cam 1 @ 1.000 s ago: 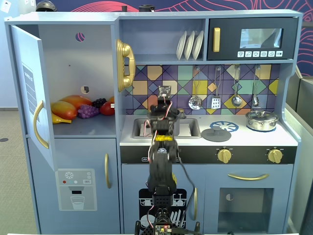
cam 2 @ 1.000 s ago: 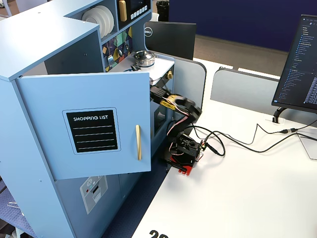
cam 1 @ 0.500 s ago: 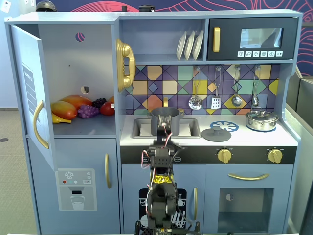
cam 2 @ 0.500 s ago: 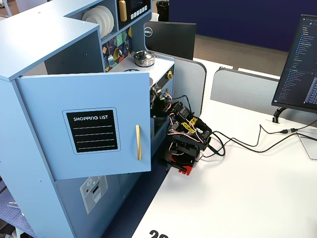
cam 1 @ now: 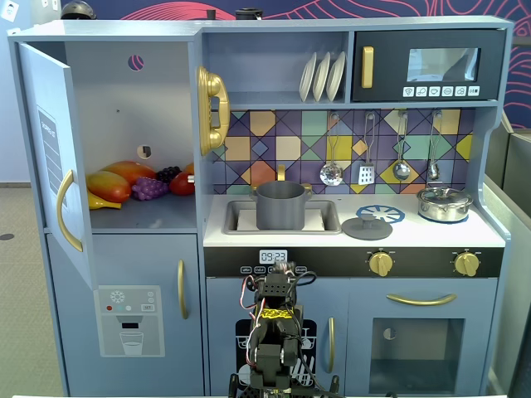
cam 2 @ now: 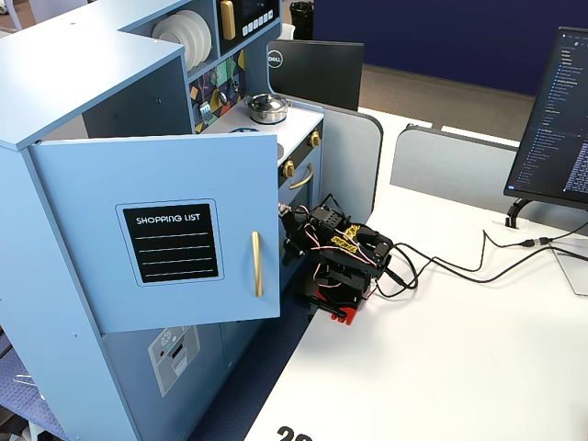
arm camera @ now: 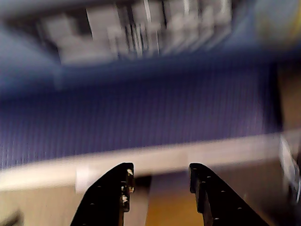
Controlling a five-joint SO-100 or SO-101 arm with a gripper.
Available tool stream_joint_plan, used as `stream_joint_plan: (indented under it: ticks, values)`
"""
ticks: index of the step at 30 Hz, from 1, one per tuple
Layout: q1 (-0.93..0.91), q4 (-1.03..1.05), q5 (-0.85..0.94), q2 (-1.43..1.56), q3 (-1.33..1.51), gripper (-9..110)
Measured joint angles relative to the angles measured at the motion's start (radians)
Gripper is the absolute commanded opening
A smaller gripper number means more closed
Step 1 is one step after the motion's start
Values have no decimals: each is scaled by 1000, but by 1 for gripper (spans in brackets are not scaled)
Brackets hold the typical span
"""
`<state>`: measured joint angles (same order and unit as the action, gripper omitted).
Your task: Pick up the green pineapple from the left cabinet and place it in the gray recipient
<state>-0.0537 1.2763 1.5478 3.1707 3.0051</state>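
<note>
At the upper left of a fixed view, the left cabinet (cam 1: 124, 124) stood open, but we could not see the green pineapple there. The gripper (arm camera: 160, 176) was partly open and empty, low down; the gray recipient (cam 1: 280, 206) waited, so nothing was done.

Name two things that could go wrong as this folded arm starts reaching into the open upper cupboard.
1. No green pineapple shows on the shelf; only mangoes, purple grapes and other fruit, so the open pincer might take the wrong one.
2. The open cupboard door juts out right beside the arm and could be struck on the way up.
</note>
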Motion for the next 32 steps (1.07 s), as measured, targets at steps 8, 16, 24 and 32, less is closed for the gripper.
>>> stream_joint_plan:
  ticks: [8, 16, 24, 32]
  values:
    - [11, 80, -5, 15, -3, 6]
    - [11, 80, -5, 15, -3, 7]
    - [11, 80, -5, 15, -3, 8]
    - [11, 80, -5, 15, -3, 10]
